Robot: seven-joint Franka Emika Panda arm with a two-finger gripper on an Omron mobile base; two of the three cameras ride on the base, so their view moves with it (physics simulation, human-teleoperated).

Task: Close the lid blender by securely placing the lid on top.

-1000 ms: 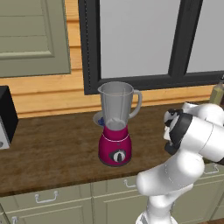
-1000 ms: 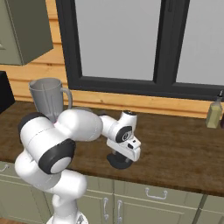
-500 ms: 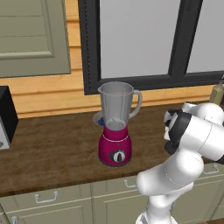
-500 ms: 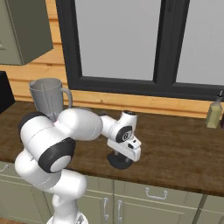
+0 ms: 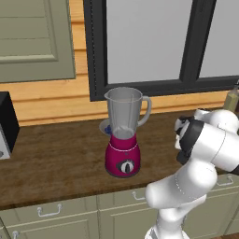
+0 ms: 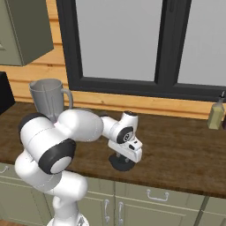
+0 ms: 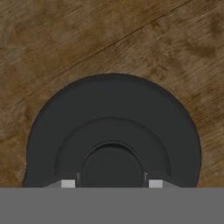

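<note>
The lid [image 7: 112, 113] is a flat black disc lying on the dark wood counter [image 6: 176, 150], right of the arm's elbow; it is also seen as the lid [image 6: 120, 165] under the hand. My gripper [image 6: 126, 158] points straight down onto it. In the hand view my gripper [image 7: 112, 183] straddles the lid's raised centre, one fingertip [image 7: 68, 183] tight against each side of it. The blender [image 5: 123, 140], a magenta base under a tall clear jar with an uncovered rim, stands upright to the left, and shows as the blender [image 6: 48, 97] behind my arm.
A pale round dish [image 5: 105, 126] lies just behind the blender. A black boxy appliance [image 5: 7, 123] stands at the counter's far left. A bottle [image 6: 216, 114] stands at the far right by the window sill. Cabinet drawers run below the counter's front edge.
The fingers have closed inward onto the lid's raised centre. The arm, the lid and the blender have stayed where they were.
</note>
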